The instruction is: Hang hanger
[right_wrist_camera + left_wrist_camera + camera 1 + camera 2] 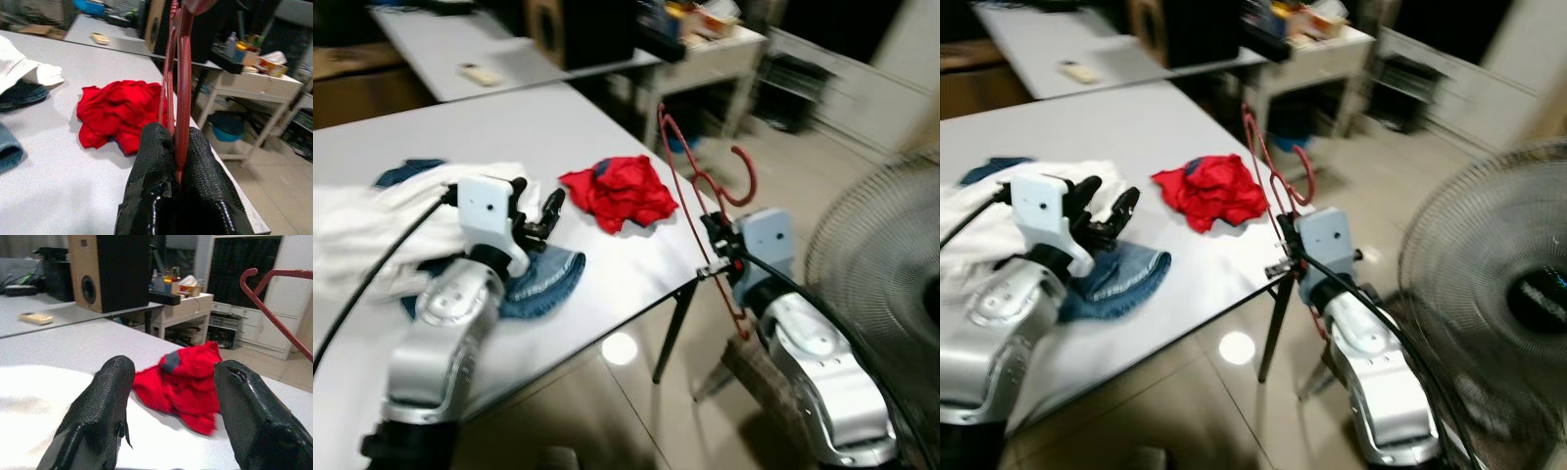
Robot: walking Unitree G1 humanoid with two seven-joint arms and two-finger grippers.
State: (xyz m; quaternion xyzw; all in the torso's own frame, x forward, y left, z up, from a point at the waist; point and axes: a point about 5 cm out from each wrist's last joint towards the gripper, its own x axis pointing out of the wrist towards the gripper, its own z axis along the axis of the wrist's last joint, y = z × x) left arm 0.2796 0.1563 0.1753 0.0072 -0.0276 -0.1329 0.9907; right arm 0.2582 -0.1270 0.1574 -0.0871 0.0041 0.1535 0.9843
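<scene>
A red wire hanger (700,186) stands upright off the right edge of the grey table (509,127), its hook (744,176) curling up and to the right. My right gripper (720,240) is shut on the hanger's wire; in the right wrist view the red wire (178,73) runs up from between the two black fingertips. My left gripper (536,211) hovers open over the table near the clothes, nothing between its fingers (98,406).
A crumpled red garment (619,191) lies on the table near its right edge. White cloth (372,225) and blue denim (543,279) lie under my left arm. A standing fan (881,274) is at the right. A speaker (105,269) and a second table (489,49) stand behind.
</scene>
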